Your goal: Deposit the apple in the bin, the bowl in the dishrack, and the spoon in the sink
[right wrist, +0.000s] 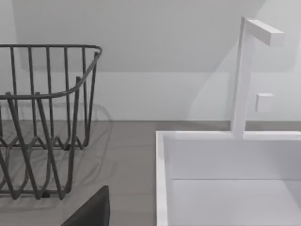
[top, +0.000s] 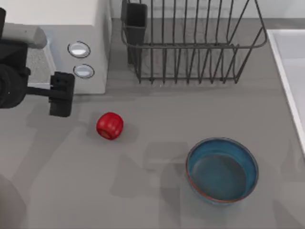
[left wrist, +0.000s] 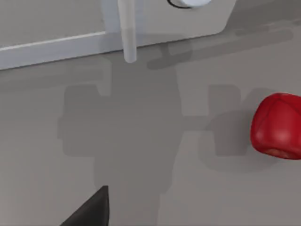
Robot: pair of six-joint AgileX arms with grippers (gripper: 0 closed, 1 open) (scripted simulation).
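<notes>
grey table [top: 157, 129] under everything. dishrack [top: 190, 47] is the biggest piece, dark wire, at the back middle, with a black utensil cup [top: 136, 19] on its left corner; nothing in it that i can see. it also appears in my right wrist view [right wrist: 47, 117], standing just beside the sink. sink [top: 290, 71] runs along the right edge of the table, white raised rim, and in the right wrist view [right wrist: 225, 179] a white faucet [right wrist: 244, 75] stands at its back rim. white microwave [top: 90, 52] with two round knobs sits back left, its front edge and one knob also in the left wrist view [left wrist: 188, 19].

bowl [top: 222, 170] is upright on the table, front right, well apart from the rack and near the sink rim but not touching it. looks bare inside.

my left gripper [top: 62, 94] hangs over the table at the left, in front of the microwave, near the apple but apart from it. whether its fingers are spread or pressed together i cannot tell, and nothing is visibly in it.

apple [top: 110, 125] lies on the table left of middle, between my left gripper and the bowl, touching neither; also in the left wrist view [left wrist: 277, 126].
</notes>
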